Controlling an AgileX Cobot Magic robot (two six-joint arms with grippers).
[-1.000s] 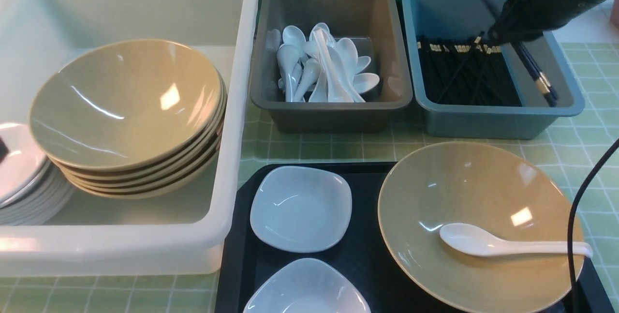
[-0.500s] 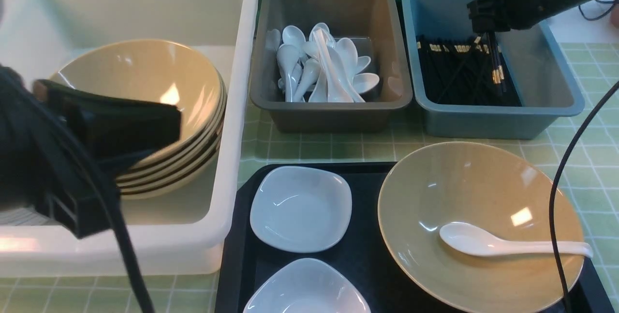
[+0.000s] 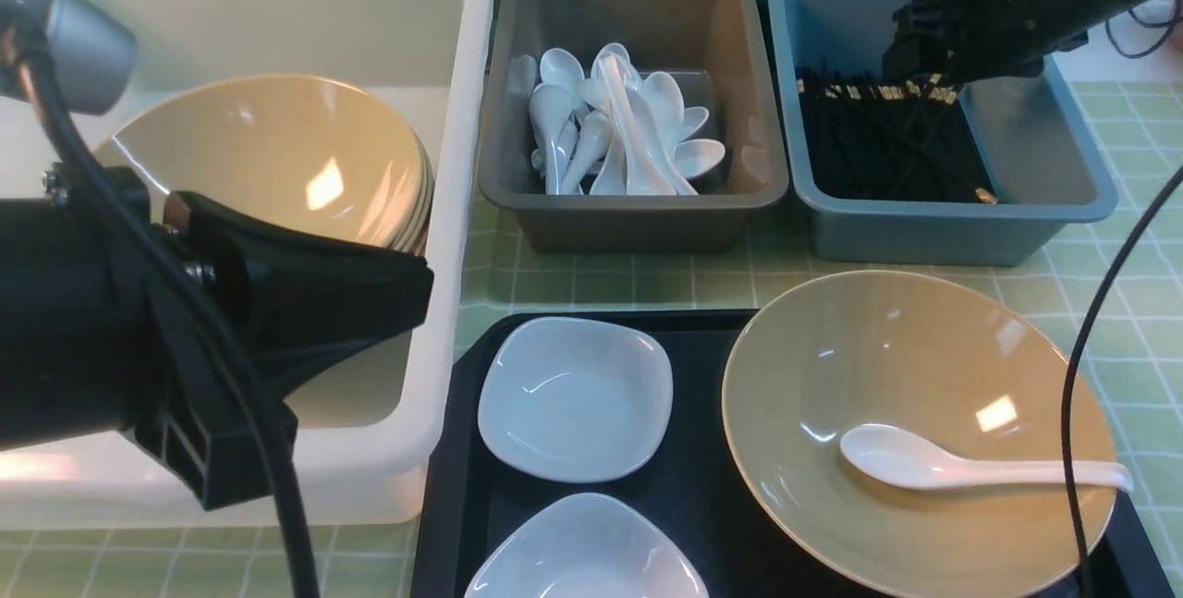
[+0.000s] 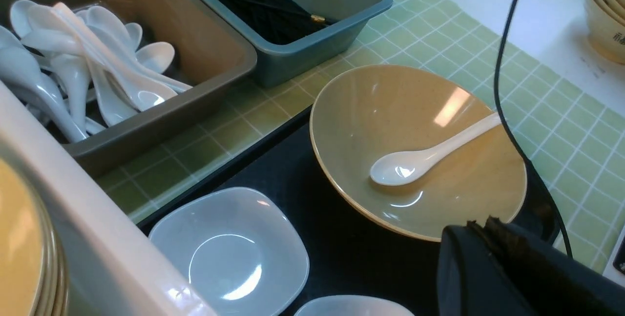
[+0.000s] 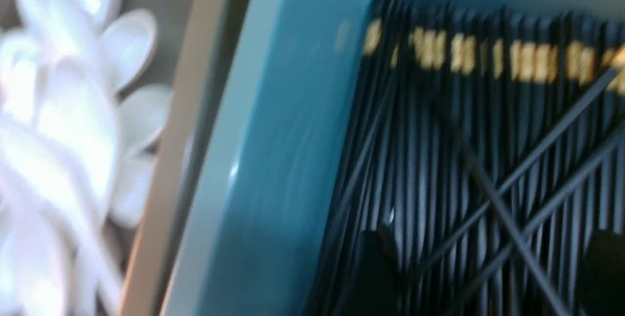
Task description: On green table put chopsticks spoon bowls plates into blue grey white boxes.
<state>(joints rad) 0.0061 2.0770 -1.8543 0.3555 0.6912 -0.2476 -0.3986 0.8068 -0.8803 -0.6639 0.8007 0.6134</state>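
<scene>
Bench: pale green bench (image 3: 591, 276) in white-lined checks, carrying the three plastic boxes and a black textured tray (image 3: 455, 450).
Blue box: dusty blue rectangular tub (image 3: 915, 242), holding many slim black chopsticks (image 3: 892, 145) with gold bands, a few lying crosswise; chopstick sorting appears complete, as far as the views reach.
Grey box: dark grey tub (image 3: 638, 228), holding a heap of glossy white ceramic spoons (image 3: 591, 136).
White box: large translucent white tub (image 3: 471, 117), holding a stack of wide tan bowls (image 3: 268, 150); its near corner is hidden by the left arm, so any plates there cannot be confirmed.
Tray, outstanding: one wide, glossy tan bowl (image 3: 823, 367) with a thin dark rim; one long-handled white soup spoon (image 3: 924, 464) lying inside that bowl; two small, rounded-square white plates (image 3: 575, 399), the nearer partly out of frame.
Left claw: closed, nothing seen in its grip; the black left claw (image 3: 420, 288) is over the white box's tray-side rim.
Right claw: open and unladen; the black right claw (image 3: 904, 67) is at the blue box, above the chopsticks.
Progress: judged well advanced; spoon to grey, bowl and plates to white.
Advice: lift the spoon before moving the bowl, lest it slide out.
</scene>
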